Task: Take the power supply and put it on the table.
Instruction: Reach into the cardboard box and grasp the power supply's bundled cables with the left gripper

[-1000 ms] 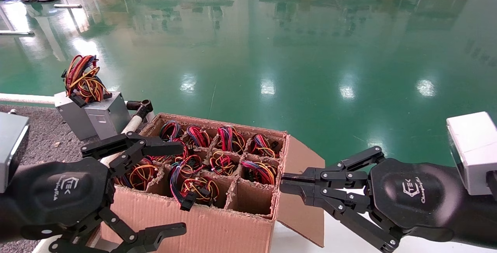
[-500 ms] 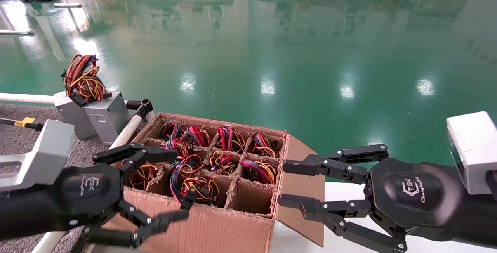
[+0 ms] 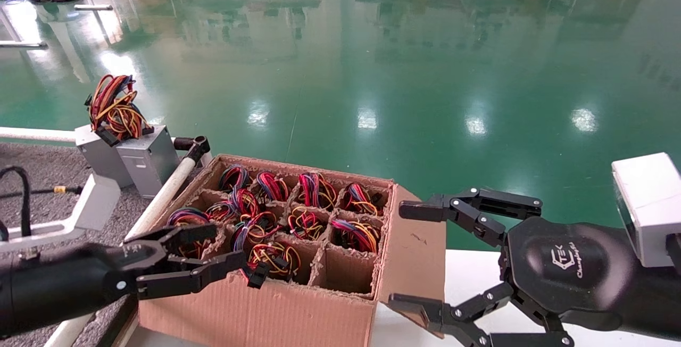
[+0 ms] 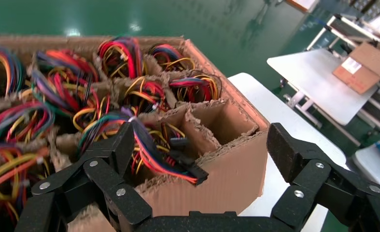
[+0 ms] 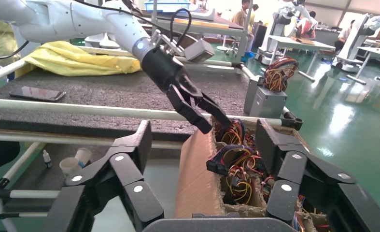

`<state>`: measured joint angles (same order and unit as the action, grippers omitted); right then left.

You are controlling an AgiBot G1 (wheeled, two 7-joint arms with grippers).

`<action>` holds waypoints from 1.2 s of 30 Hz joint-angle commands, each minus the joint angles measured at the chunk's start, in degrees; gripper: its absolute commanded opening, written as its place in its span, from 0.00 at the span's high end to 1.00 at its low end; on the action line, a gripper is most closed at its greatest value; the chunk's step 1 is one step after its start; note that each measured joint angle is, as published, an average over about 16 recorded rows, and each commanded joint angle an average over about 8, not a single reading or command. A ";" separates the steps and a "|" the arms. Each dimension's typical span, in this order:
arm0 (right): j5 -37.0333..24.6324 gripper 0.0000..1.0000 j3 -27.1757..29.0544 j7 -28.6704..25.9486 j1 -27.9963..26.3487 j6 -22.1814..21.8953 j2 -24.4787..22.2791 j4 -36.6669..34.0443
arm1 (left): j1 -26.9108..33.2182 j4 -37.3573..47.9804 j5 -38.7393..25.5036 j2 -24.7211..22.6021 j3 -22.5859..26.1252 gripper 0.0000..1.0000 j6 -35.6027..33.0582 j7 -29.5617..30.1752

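Left hand [image 3: 213,254], fingers spread wide, at lower left over the cardboard box's [image 3: 276,310] near edge; right hand [image 3: 420,256], wide, beside its flap. Power supply [image 3: 127,155] stands upper left at the desk [image 3: 53,168] edge.

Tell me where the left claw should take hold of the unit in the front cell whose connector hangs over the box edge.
Come straight down from above: the cardboard box walls close off every side. Only the wire bundle stands above the cell and the casing is hidden, so the open left claw probably has to pinch that looped bundle near its base.
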<state>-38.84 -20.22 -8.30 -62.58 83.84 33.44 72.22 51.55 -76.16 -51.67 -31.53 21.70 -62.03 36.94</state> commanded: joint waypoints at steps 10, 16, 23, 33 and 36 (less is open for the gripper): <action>0.00 0.00 -0.01 0.00 0.00 0.00 0.00 0.00 | -2.36 0.62 -0.21 -1.87 1.58 0.96 3.64 4.18; 0.01 0.00 -0.01 0.00 0.00 0.00 0.00 0.00 | -1.23 1.63 -1.73 -3.32 2.76 1.00 4.54 5.53; 0.01 0.00 -0.01 0.01 0.00 0.00 0.00 0.00 | -0.15 3.48 -2.76 -4.95 3.66 1.00 4.52 5.56; 0.01 0.00 -0.02 0.01 0.00 -0.01 -0.01 0.00 | 1.73 7.29 -4.83 -7.21 5.11 1.00 2.77 3.27; 0.01 0.00 -0.02 0.01 -0.01 -0.01 -0.01 0.00 | 2.36 8.01 -5.80 -7.41 5.34 1.00 2.16 1.61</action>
<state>-38.83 -20.24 -8.29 -62.58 83.84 33.43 72.22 53.81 -68.25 -57.41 -38.78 26.93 -59.78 38.43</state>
